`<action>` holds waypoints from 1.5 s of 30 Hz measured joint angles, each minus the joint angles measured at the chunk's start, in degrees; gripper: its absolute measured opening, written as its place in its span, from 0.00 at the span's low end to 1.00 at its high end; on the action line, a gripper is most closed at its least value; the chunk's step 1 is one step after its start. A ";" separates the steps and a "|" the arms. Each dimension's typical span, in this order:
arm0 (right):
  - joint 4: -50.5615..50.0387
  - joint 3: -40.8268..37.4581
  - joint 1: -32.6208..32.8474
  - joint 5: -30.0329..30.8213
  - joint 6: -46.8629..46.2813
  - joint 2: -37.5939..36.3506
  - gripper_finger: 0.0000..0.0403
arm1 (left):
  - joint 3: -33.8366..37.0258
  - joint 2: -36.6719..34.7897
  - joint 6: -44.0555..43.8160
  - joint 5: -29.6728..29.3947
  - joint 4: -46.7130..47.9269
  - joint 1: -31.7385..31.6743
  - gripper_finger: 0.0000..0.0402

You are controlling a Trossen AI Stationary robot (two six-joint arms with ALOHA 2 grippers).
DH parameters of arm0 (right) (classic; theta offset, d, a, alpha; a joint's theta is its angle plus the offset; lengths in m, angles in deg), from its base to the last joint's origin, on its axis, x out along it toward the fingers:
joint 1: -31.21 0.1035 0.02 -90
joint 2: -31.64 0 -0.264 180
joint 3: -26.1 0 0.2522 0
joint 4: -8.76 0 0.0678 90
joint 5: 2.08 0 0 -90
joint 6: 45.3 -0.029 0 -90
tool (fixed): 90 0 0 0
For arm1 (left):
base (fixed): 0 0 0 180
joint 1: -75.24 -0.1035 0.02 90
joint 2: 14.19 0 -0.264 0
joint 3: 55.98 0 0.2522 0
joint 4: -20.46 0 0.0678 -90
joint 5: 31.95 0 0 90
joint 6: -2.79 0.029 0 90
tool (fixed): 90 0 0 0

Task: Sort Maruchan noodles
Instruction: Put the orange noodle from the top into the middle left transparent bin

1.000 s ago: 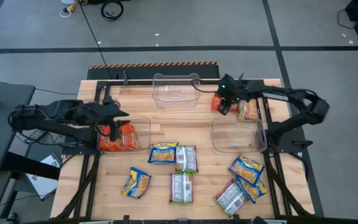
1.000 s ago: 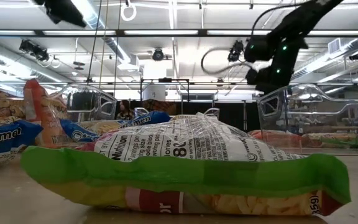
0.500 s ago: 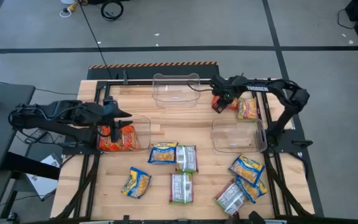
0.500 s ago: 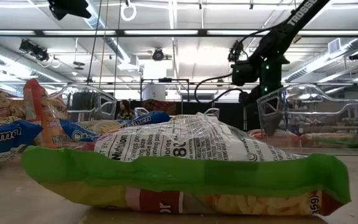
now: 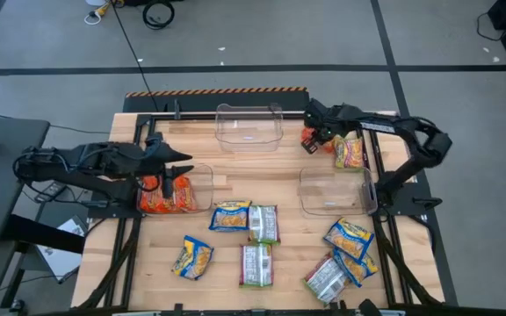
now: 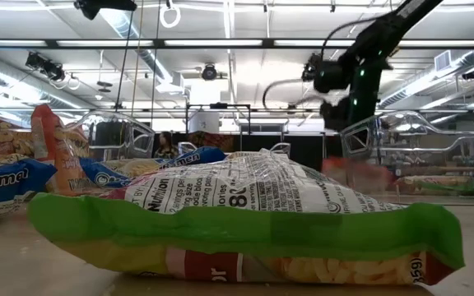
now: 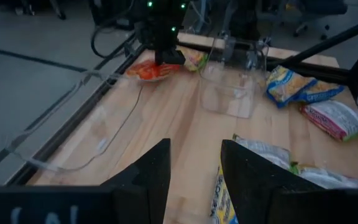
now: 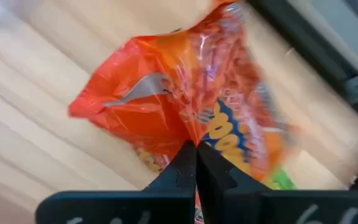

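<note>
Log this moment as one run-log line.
right end effector: shut on orange packet, far right of table | left end effector: open, over left bin | center bin: holds nothing

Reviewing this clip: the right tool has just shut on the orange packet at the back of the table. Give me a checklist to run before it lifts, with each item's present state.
1. Right tool shut on the orange packet: ok, the fingers meet with the wrapper's edge pinched between them.
2. Grip deep enough to hold through a lift: cannot tell, only the edge is seen caught.
3. Neighbouring packet beside it not caught too: cannot tell.
4. Left bin already holding orange packets, a likely destination: ok.
5. Left tool hangs over that bin, open and empty: not ok if the drop goes there.
6. Back bin near the lift path: ok, it stands apart from the packet.
</note>
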 joint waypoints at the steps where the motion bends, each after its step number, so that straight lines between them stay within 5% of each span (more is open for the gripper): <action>1: 0.08 0.00 0.19 -0.04 -0.98 -1.78 0.01 | 0.94 -0.01 0.91 -0.05 -1.99 0.00 0.36; 8: 3.75 0.01 3.26 -1.01 -7.60 -15.01 0.01 | 12.71 0.07 7.55 -0.43 -27.96 0.00 0.36; 15: 16.29 0.04 13.78 1.53 -12.87 -21.56 0.01 | 22.80 6.00 11.46 2.78 -53.33 -0.02 0.39; 22: 37.15 0.11 26.53 10.72 -11.51 -18.39 0.00 | 23.79 20.34 11.42 4.50 -73.21 -0.15 0.61; 27: 49.95 0.13 32.25 12.59 -8.51 -12.83 0.00 | 23.12 30.42 17.36 -6.52 -87.68 -0.52 0.76; 32: 61.61 0.13 34.88 12.86 -6.11 -6.57 0.00 | 18.88 39.03 21.08 -16.06 -92.67 -1.47 0.79; 37: 68.46 0.13 36.30 12.72 -4.52 -2.15 0.00 | 13.88 44.74 15.62 -23.89 -92.45 -3.79 0.79; 45: 69.37 0.15 38.11 12.64 -4.14 -0.56 0.00 | 12.58 45.39 15.87 -26.41 -92.59 -5.77 0.79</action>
